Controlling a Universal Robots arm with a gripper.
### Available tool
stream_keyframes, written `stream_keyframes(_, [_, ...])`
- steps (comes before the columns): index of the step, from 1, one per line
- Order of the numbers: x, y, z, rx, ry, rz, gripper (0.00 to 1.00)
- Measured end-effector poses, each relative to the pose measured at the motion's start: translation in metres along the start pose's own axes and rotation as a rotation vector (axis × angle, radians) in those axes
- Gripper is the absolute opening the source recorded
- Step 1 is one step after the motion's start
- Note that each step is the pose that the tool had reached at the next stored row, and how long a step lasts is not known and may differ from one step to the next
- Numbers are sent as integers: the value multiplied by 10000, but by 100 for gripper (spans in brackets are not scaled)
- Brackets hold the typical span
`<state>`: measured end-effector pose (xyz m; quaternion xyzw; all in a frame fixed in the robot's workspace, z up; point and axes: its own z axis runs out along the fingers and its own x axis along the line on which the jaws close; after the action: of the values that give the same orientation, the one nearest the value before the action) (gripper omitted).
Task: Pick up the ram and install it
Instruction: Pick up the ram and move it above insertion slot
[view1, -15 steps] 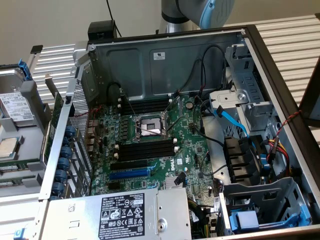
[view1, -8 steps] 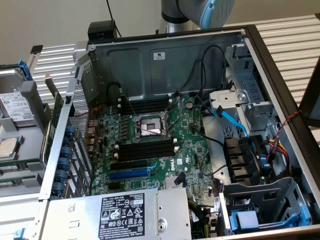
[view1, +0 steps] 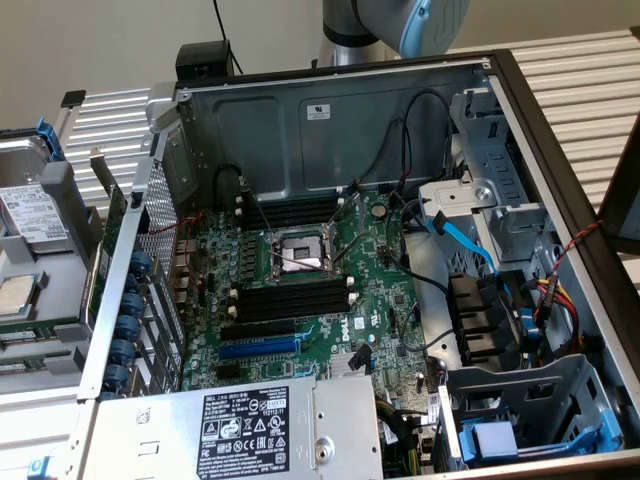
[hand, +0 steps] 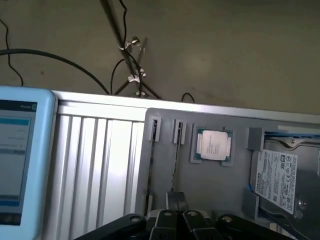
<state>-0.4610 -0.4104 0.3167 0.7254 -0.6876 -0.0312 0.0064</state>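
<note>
Claw (hand: 176, 202) pinched narrow, holding nothing; the ram (hand: 175, 165) stands on edge in a tray (hand: 220, 185) slot beside the CPU (hand: 214, 145), just off the claw's tips; descending shut would likely strike its thin edge and tip it.

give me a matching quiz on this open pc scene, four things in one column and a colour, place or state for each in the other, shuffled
Things:
1. gripper
2. expansion slot
3. processor chip
4. memory slots

Matches:
a. blue
b. black and empty
c. shut
d. lying in the grey tray, beside the hard drive

Pairs: 1-c, 2-a, 3-d, 4-b
</note>
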Motion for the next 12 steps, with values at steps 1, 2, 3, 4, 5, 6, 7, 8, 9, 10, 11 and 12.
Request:
stream_keyframes(1, [1,-1,20,4,-5,96,11])
stream_keyframes(2, [3,-2,37,7,-9,149,11])
stream_keyframes(3, [7,-3,55,11,-10,185,11])
stream_keyframes(4, [12,-4,74,21,-11,201,11])
stream_keyframes(5, [18,-4,90,34,-10,208,11])
stream_keyframes(6, [24,-4,105,49,-10,216,11])
stream_keyframes(7, [30,-4,118,67,-9,224,11])
stream_keyframes(8, [36,-5,132,95,-9,236,11])
stream_keyframes(9, [39,-5,144,126,-8,248,11])
stream_keyframes(10, [43,-6,158,152,-7,259,11])
stream_keyframes(11, [46,-7,173,172,-7,264,11])
stream_keyframes(12, [49,-8,190,185,-6,267,11])
